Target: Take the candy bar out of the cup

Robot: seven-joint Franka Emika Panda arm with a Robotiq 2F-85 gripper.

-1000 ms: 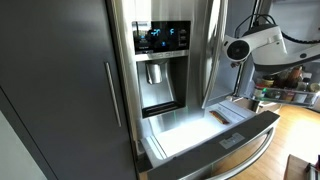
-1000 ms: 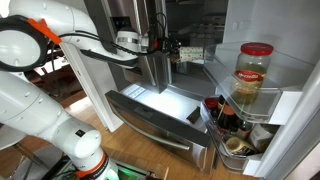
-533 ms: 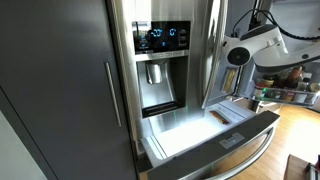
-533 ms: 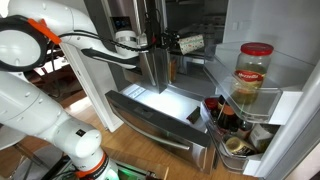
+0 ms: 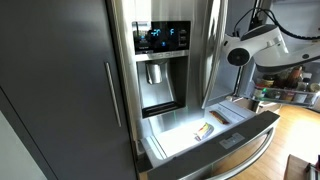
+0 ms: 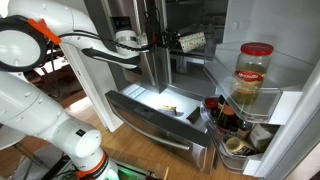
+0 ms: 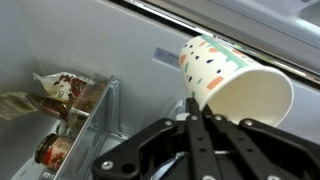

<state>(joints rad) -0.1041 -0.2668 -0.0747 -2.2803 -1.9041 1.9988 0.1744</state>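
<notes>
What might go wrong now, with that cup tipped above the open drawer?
The cup is tilted and seems pinched only at its rim by the gripper. It might slip and drop into the drawer, onto the candy bar. The arm also reaches in near the door shelf, so a wide swing could knock the jar.

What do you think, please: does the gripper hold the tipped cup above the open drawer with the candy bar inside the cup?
No: the candy bar lies in the drawer, not the cup, as both exterior views show; the rest holds.
</notes>
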